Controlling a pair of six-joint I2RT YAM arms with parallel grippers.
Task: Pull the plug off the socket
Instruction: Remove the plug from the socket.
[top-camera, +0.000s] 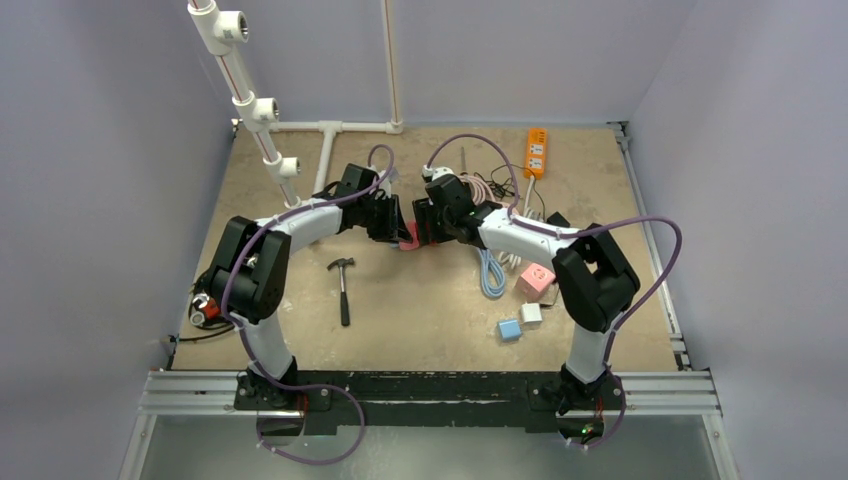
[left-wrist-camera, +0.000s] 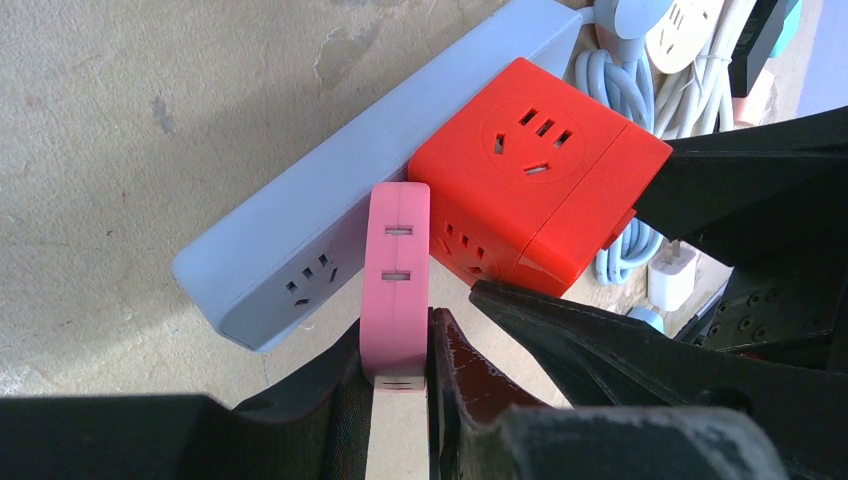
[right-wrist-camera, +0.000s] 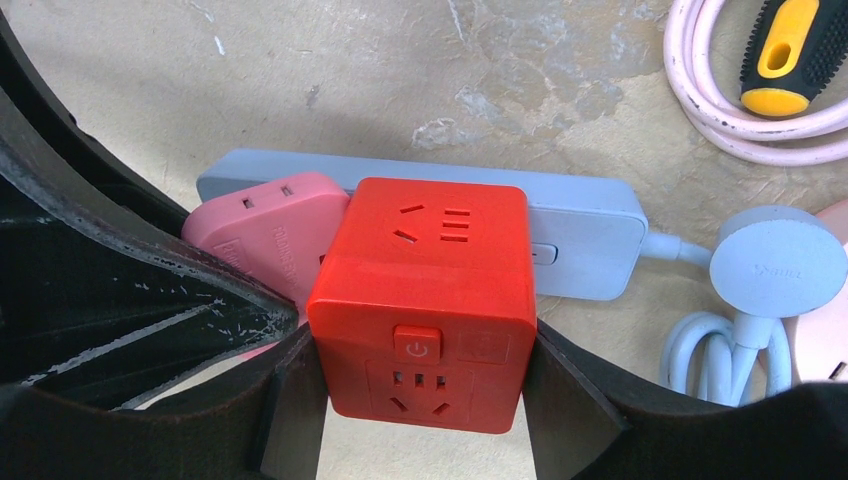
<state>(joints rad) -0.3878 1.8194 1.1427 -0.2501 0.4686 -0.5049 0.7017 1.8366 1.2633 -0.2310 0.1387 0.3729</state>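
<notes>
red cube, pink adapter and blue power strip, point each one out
red cube (right-wrist-camera: 430, 240): right wrist view, top face with the outlet slots
pink adapter (left-wrist-camera: 398, 300): left wrist view, narrow slotted face
blue power strip (left-wrist-camera: 300, 200): left wrist view, flat top surface

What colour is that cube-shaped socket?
The cube socket is red, clearest in the right wrist view.

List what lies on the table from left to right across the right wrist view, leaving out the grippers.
First the pink flat plastic adapter → red plastic socket cube → pale blue round plug.
</notes>
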